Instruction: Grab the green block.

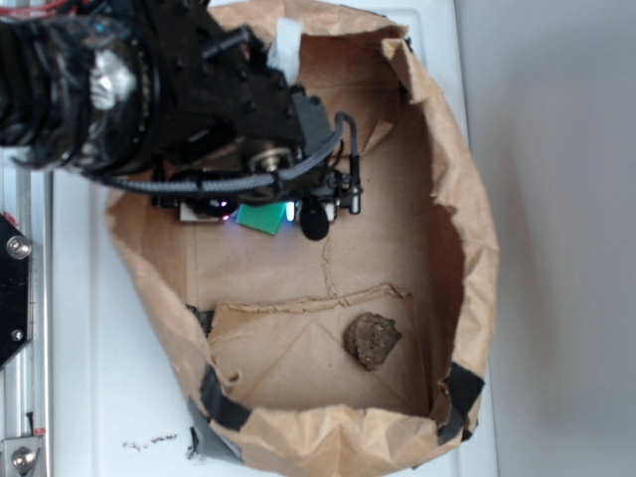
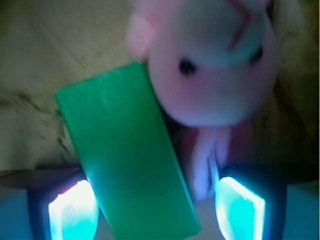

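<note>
**Wrist view: green slab parked between the pads**

Flat matte green block [image 2: 127, 155], foam-looking, lying tilted between two glowing cyan fingertips [image 2: 70, 210], touching neither. Gripper [image 2: 150, 212] spread wide, holding nothing. Fuzzy pink plush bunny [image 2: 212, 65] pressed right against the block's edge. All sitting inside a crinkly brown paper bag [image 1: 467, 238], along with a lumpy brown rock [image 1: 372, 341] well apart.

Pincer [image 1: 266, 207] over green block [image 1: 262, 218] inside paper bag [image 1: 467, 248]; rock [image 1: 372, 341] apart.
</note>
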You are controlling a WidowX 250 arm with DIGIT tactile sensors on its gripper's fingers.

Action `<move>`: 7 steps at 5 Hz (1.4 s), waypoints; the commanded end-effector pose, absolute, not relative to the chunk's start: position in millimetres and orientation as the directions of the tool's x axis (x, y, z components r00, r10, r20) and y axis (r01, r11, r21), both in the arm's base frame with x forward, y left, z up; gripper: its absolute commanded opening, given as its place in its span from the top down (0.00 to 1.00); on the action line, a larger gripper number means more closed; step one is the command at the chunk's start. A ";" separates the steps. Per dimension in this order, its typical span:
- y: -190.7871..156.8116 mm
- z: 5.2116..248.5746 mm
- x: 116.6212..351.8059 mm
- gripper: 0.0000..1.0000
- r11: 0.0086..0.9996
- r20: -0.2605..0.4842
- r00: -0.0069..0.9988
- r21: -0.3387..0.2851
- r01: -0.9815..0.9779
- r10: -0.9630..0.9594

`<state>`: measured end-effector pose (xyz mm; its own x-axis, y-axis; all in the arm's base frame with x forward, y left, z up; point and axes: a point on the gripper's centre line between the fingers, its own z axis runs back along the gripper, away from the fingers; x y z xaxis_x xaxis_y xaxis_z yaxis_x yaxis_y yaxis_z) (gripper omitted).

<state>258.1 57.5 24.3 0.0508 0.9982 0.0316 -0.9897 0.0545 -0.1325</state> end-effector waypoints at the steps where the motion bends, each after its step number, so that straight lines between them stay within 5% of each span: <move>1: 59.7 36.4 265.0 0.00 0.090 0.072 0.076 -0.217 -0.972 0.994; 2: 53.4 29.8 262.6 0.00 0.108 0.089 0.091 -0.199 -0.974 0.992; 3: 51.0 29.3 255.3 1.00 0.169 0.080 0.155 -0.214 -0.962 0.985; 5: 54.5 32.3 252.5 1.00 0.219 0.108 0.199 -0.237 -0.946 0.974; 7: 40.4 28.7 227.6 1.00 0.547 0.236 0.500 -0.219 -0.808 0.833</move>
